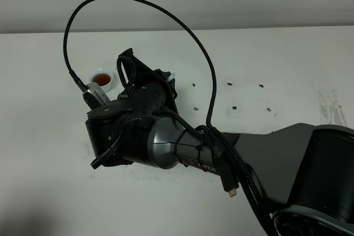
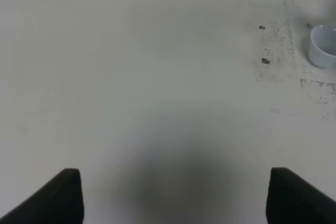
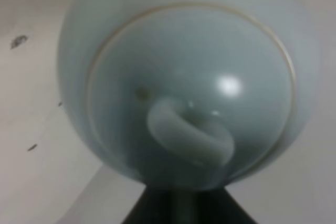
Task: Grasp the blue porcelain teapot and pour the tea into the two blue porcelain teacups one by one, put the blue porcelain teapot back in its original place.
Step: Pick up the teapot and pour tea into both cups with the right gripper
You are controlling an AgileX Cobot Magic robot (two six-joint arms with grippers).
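Black right arm (image 1: 166, 136) reaches across table; jaws nearly closed, likely gripping teapot (image 3: 184, 77); left jaws spread.

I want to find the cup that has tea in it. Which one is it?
Look at the white table, at its far side left of the big black arm. A small pale blue teacup stands there, with reddish-brown tea inside. The other cup holds no tea.

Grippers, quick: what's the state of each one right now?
Left gripper: open, holding nothing, above the bare table.
Right gripper: right at the blue porcelain teapot; it is nearly closed, most likely gripping the teapot.
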